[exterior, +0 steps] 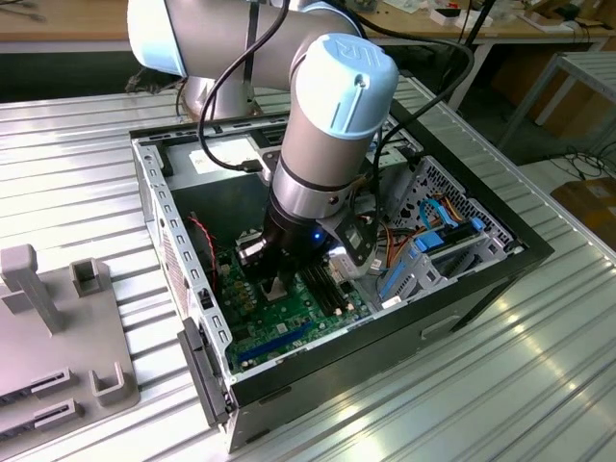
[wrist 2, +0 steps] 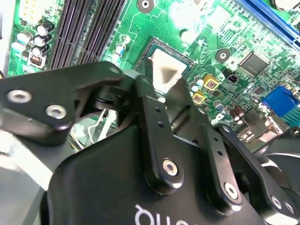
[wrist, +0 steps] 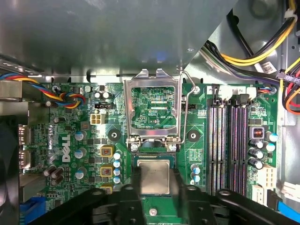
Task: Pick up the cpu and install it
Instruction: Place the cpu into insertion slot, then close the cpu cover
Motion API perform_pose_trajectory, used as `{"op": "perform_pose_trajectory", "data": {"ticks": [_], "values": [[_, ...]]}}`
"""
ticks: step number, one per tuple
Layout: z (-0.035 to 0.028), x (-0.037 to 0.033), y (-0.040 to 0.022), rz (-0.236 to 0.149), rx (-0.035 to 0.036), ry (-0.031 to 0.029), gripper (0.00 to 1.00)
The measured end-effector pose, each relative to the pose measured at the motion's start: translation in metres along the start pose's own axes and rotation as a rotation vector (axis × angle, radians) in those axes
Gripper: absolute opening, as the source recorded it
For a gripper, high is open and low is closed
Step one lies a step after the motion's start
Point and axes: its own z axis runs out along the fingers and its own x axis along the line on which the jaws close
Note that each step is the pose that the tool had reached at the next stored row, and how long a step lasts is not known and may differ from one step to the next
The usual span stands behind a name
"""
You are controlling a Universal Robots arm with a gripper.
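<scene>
gripper [wrist: 154,183] barely open, pinching the cpu [wrist: 153,172] by two opposite edges. chip lies flat, dead centre between the black fingers [wrist: 132,186]; it's square, so no long axis. it sits level at the socket, can't tell if seated. hinged socket frame [wrist: 153,112] is flipped open just beside it. exterior view: power supply [exterior: 217,168] at 11 o'clock of the gripper. chip face matte silver-grey metal, motherboard [wrist: 70,140] glossy green.
</scene>
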Motion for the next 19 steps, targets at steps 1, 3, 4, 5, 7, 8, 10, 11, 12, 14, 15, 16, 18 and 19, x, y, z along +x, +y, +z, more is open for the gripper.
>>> {"op": "perform_pose_trajectory", "data": {"ticks": [1,3,4,5,7,8,10,11,12,14,15,16,18,19], "values": [[-0.0003,0.0000,0.0001,-0.001,-0.0002,-0.0001,0.31],[-0.0004,0.0002,0.0000,-0.002,-0.0003,-0.0001,0.25],[-0.0008,0.0003,0.0000,-0.002,0.0000,0.0001,0.13],[-0.0008,0.0003,0.0000,-0.003,0.0000,0.0000,0.11],[-0.0008,0.0003,0.0000,-0.003,-0.0001,0.0000,0.11],[-0.0009,0.0003,0.0000,-0.003,-0.0001,0.0000,0.11],[-0.0009,0.0003,0.0000,-0.003,-0.0001,0.0001,0.11],[-0.0009,0.0003,0.0000,-0.003,-0.0002,0.0001,0.11],[-0.0009,0.0003,0.0000,-0.003,-0.0002,0.0001,0.11],[-0.0009,0.0003,0.0000,-0.003,-0.0009,0.0001,0.11],[-0.0008,0.0003,0.0000,-0.003,-0.0018,0.0000,0.11],[-0.0009,0.0003,0.0000,-0.003,-0.0019,0.0000,0.11],[-0.0009,0.0003,0.0000,-0.005,-0.0020,0.0001,0.11],[-0.0009,0.0004,0.0000,-0.007,-0.0019,0.0002,0.11]]}}
